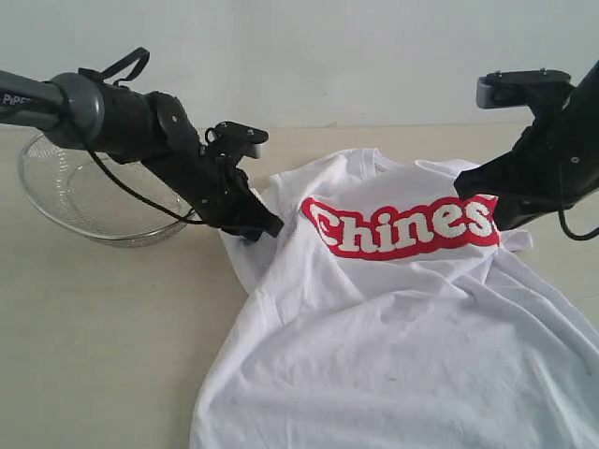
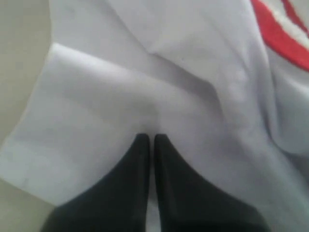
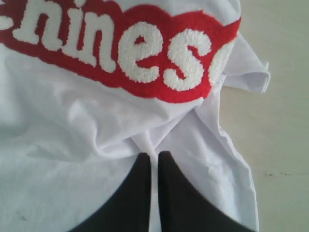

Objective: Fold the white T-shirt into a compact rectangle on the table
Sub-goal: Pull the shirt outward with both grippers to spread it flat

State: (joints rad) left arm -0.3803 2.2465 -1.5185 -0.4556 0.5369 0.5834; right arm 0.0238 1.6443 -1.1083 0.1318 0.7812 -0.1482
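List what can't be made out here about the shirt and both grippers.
- Exterior view: the white T-shirt's hem, cut off by the bottom edge.
- Right wrist view: the red lettering's last letter, wrapped over a fold.
- Wrist views: whether the shut left gripper or right gripper pinches cloth; the jaws cover the spot.
- Exterior view: part of the mesh basket, behind the left arm.

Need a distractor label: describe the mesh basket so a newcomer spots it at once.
On the pale beige table, look to the left of the exterior view, left of the white T-shirt. Partly hidden by the left arm sits a round, shallow basket. It alone is see-through silver wire mesh; its neighbours are white cloth and black arm.
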